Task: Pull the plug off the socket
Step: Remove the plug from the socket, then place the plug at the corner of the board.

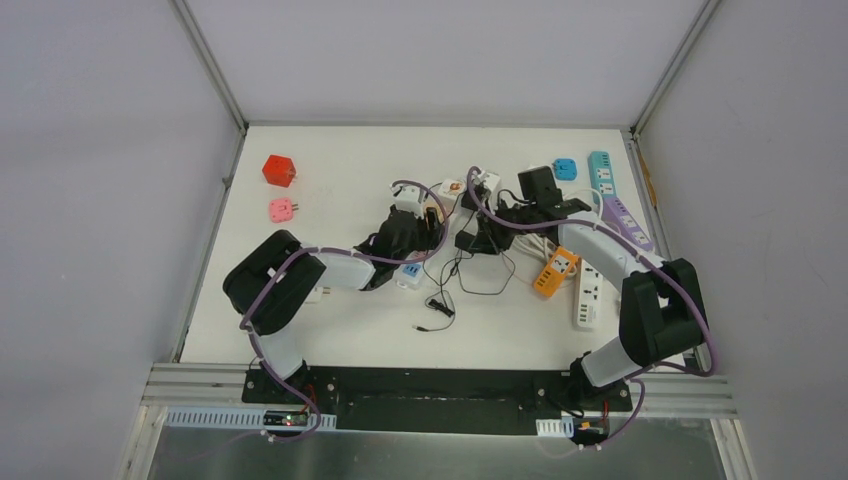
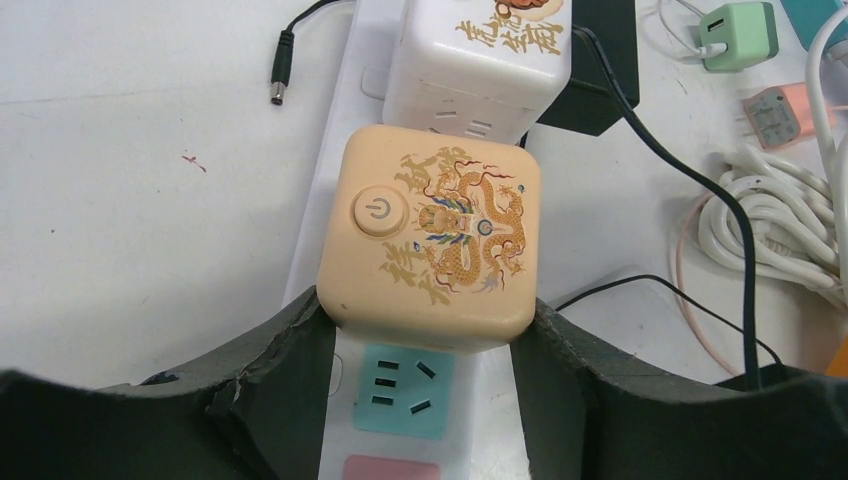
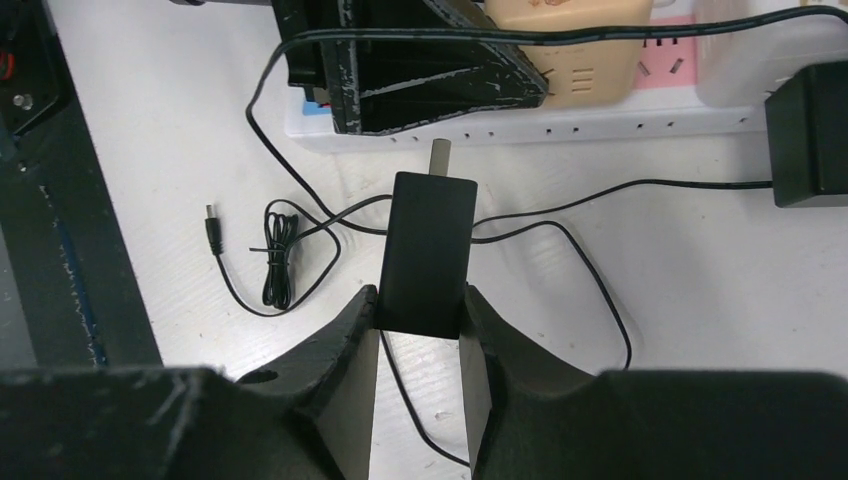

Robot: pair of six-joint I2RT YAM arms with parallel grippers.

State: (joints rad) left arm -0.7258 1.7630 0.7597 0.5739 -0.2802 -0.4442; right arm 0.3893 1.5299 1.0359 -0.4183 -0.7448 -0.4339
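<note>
In the right wrist view my right gripper (image 3: 420, 305) is shut on a black plug (image 3: 428, 250). Its metal prong (image 3: 440, 153) is bare and points at the white socket strip (image 3: 600, 125), a short gap away. The plug's thin black cable (image 3: 560, 190) trails over the table. My left gripper (image 2: 428, 305) is shut on the near corners of a beige dragon-printed cube adapter (image 2: 435, 235) that sits on the same strip (image 2: 325, 200). A free blue socket (image 2: 402, 388) lies between the left fingers. A white cube adapter (image 2: 480, 60) sits just beyond the beige one.
A second black adapter (image 3: 810, 150) lies beside the strip's right end. A loose barrel-tip cable (image 1: 437, 305) lies in front. Orange (image 1: 555, 270), white (image 1: 587, 290) and purple (image 1: 628, 222) strips crowd the right side. Red (image 1: 278, 170) and pink (image 1: 281, 209) cubes sit far left.
</note>
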